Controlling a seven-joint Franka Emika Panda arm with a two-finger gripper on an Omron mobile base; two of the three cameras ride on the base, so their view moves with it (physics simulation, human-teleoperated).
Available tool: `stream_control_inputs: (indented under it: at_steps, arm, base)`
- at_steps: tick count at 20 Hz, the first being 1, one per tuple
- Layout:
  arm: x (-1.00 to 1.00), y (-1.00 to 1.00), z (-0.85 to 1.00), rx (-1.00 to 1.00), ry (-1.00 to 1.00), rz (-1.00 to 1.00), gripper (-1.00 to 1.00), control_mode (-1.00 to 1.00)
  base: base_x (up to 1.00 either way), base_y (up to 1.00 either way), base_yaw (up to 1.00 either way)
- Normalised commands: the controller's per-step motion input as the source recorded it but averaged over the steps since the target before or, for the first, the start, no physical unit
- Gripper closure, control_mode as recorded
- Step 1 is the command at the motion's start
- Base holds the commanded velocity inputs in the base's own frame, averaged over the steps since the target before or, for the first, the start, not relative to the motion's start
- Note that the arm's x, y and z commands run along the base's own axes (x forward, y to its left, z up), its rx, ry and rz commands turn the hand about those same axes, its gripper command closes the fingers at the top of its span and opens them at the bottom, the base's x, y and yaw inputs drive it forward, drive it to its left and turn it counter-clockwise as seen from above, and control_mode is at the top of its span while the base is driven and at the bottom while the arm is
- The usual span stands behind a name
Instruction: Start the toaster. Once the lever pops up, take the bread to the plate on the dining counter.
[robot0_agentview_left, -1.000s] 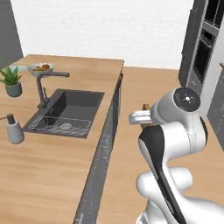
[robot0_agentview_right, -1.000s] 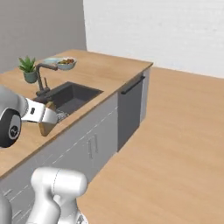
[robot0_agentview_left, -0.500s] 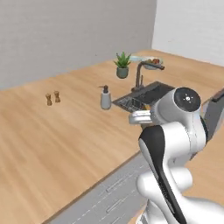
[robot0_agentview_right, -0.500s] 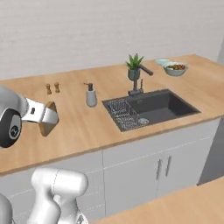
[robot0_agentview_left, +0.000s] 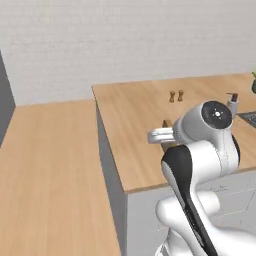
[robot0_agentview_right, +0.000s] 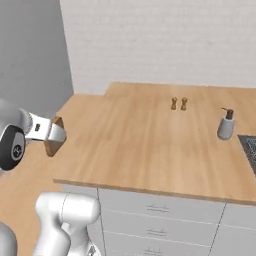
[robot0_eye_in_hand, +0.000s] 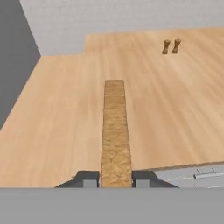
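Observation:
My gripper (robot0_eye_in_hand: 116, 177) is shut on the bread (robot0_eye_in_hand: 115, 131), a tan slice with a brown crust that I see edge-on between the two fingertips. From the right base view the bread (robot0_agentview_right: 54, 135) hangs at the gripper (robot0_agentview_right: 50, 134), just off the left end of the dining counter (robot0_agentview_right: 150, 145). In the left base view the gripper (robot0_agentview_left: 162, 135) holds the bread (robot0_agentview_left: 167, 123) over the light wood top of the dining counter (robot0_agentview_left: 135, 120). The toaster and the plate are out of view.
Two small wooden shakers (robot0_agentview_right: 179, 103) stand near the counter's far side. A grey soap dispenser (robot0_agentview_right: 226, 125) stands to their right, with the sink's edge (robot0_agentview_right: 250, 150) beyond it. Grey drawers (robot0_agentview_right: 160, 210) front the counter. Wooden floor (robot0_agentview_left: 45, 175) lies left of the counter.
The whole picture has shifted: the base has turned to the left, so the sink and plant have slid off to the right. The bread stays in the gripper.

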Motion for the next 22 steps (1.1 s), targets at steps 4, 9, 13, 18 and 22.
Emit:
stream_control_inputs:
  at_steps: [4,9,13,18,22]
  arm:
    - [0.00,0.00,0.00,0.00,0.00,0.00,1.00,1.00]
    - [0.00,0.00,0.00,0.00,0.00,0.00,1.00,1.00]
    - [0.00,0.00,0.00,0.00,0.00,0.00,1.00,1.00]
    - [0.00,0.00,0.00,0.00,0.00,0.00,1.00,1.00]
    - [0.00,0.00,0.00,0.00,0.00,0.00,1.00,1.00]
  base:
    - [0.13,0.89,0.45]
    - [0.31,0.98,0.19]
    - [0.81,0.96,0.02]
    - [1.00,0.09,0.00]
    - [1.00,-0.19,0.00]
